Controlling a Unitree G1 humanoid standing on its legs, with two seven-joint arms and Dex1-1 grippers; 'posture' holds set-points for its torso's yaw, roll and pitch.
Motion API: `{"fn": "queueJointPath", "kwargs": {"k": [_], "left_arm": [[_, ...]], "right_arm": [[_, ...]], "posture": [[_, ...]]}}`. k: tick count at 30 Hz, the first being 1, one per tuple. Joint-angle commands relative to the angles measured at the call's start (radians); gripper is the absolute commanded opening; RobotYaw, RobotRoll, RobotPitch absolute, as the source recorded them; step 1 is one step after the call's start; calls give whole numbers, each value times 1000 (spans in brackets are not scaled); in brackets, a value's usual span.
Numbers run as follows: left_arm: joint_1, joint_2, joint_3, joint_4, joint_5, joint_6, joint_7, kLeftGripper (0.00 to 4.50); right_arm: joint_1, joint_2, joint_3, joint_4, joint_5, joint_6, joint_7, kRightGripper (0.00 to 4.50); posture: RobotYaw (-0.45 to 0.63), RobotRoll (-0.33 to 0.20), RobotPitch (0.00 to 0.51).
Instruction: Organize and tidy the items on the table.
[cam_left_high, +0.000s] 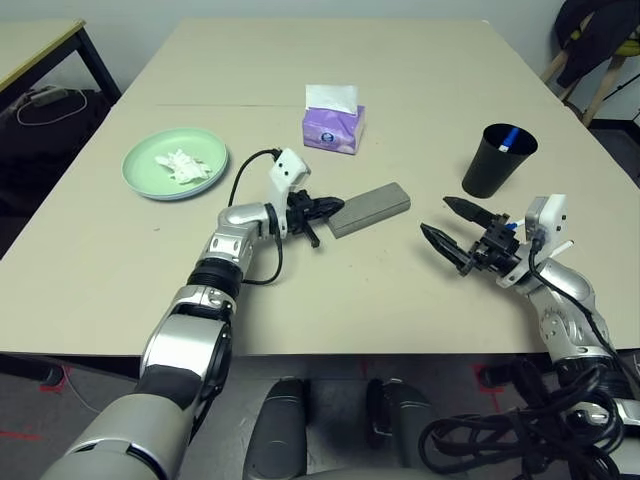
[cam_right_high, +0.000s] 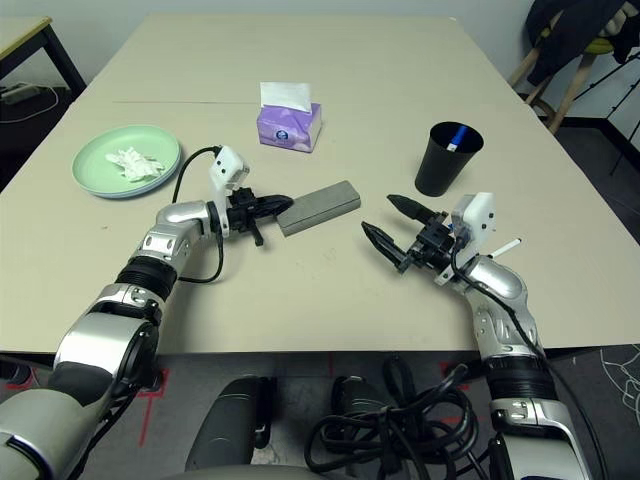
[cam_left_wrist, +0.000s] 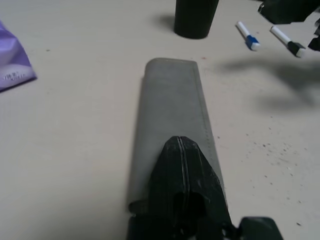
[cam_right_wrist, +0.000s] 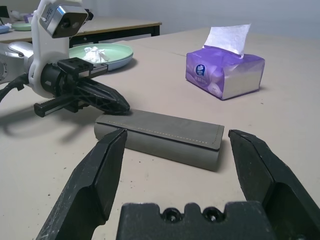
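Your left claw (cam_left_high: 322, 209), fingers pressed together and empty, is over the near end of the grey glasses case (cam_left_high: 370, 209) mid-worktop (cam_left_high: 430, 100) opposite your wide-open, empty right claw (cam_left_high: 447, 223), and next must open to straddle the case.

Two silver jointed forearms are showing at lower left and lower right, each wearing a white camera block (cam_left_high: 289, 168) at the wrist. Black cables are looping beside them. Each pincer (cam_left_high: 458, 232) is showing black tapered fingers.
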Motion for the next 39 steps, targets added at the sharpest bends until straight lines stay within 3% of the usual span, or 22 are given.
{"fn": "queueJointPath", "kwargs": {"k": [1, 5, 10, 14, 18, 22, 27, 34, 39], "left_arm": [[39, 8, -35, 0, 26, 38, -10, 18], [32, 5, -14, -13, 3, 22, -5, 18], [38, -31, 85, -143, -158, -14, -84, 18], [54, -10, 82, -284, -211, 29, -137, 18], [81, 35, 36, -380, -200, 87, -168, 924], [118, 78, -14, -485, -201, 162, -195, 2422], [156, 88, -26, -531, -192, 172, -143, 4420], [181, 70, -37, -563, -197, 178, -86, 4470], [194, 76, -45, -590, -208, 187, -102, 4470]], "right_arm": [[-6, -16, -14, 14, 6, -12, 10, 4500], [-3, -19, -14, 17, 6, -13, 13, 4500], [1, -24, -17, 21, 7, -11, 15, 4500], [-1, -40, -19, 25, 15, 18, 21, 4500], [-16, -65, -15, 34, 17, 44, 35, 4500], [-43, -123, -3, 56, 4, 68, 89, 4500], [-108, -266, 60, 136, -86, -13, 252, 4500], [-258, -467, 210, 387, -241, -362, 617, 4500], [-396, -600, 413, 534, -293, -451, 642, 4500]], "posture": [[104, 0, 97], [100, 0, 97], [98, 0, 98], [107, 0, 98], [113, 0, 98], [114, 0, 98], [112, 0, 97], [120, 0, 97], [115, 0, 103]]}}
